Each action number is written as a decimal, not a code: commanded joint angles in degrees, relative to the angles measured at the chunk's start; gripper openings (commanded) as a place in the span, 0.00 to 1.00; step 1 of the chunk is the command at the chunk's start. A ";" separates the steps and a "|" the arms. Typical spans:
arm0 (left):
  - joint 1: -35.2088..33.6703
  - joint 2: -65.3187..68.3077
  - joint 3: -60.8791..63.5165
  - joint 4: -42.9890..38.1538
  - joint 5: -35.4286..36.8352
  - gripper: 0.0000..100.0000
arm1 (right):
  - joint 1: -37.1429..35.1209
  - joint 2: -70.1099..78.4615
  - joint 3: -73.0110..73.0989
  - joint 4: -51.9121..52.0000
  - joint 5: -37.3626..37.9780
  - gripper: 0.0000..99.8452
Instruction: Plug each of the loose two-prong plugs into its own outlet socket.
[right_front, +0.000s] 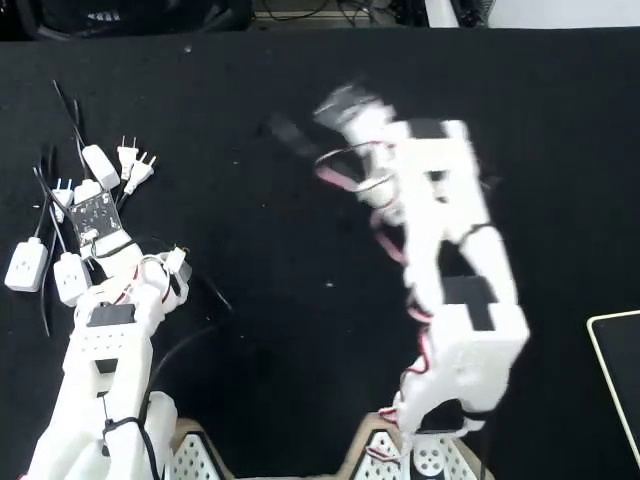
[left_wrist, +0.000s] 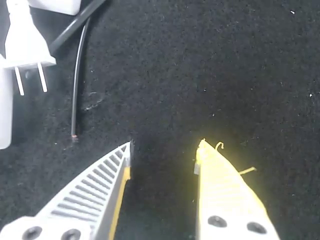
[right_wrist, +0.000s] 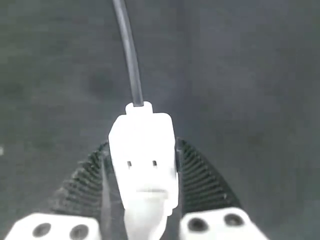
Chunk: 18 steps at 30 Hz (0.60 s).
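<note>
**Right gripper's got a socket, left one's half open**

The black worktop (right_front: 250, 330) takes up nearly the whole high view. The right arm (right_front: 450, 270) stretches up the middle-right of it, with its far end smeared. The left arm (right_front: 100, 370) comes up from the near left corner toward the pile of white bits at the left edge. Over at the right edge there's a dark flat panel (right_front: 622, 370) with a pale rim.

The right gripper (right_wrist: 142, 150) is clamped on a white outlet socket (right_wrist: 144, 170), one finger on each side. Its two little slots face the wrist camera, and a black cord (right_wrist: 127, 55) runs off its far end.

The left gripper (left_wrist: 165, 145) is half open with nothing in it, tips over bare worktop.

In the pile, an outer socket block (right_front: 25, 265) lies at the left edge with an inner socket block (right_front: 70, 277) just beside it. Farther back there's a loose plug (right_front: 126, 155) with a second plug (right_front: 143, 172) right next to it, prongs bare.

The left wrist view shows a white two-prong plug (left_wrist: 25, 42) lying flat near the gripper, and a thin black cable (left_wrist: 77, 75) runs alongside it
</note>
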 joint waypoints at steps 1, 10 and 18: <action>-0.04 -1.14 -3.74 0.18 0.44 0.21 | 13.01 -1.54 -7.87 1.58 -12.57 0.01; -0.04 -1.14 -3.74 0.18 0.35 0.21 | 25.05 14.46 -32.75 11.69 -12.48 0.01; -0.22 -1.14 -3.65 0.18 0.35 0.21 | 27.78 36.44 -62.73 20.04 -9.32 0.01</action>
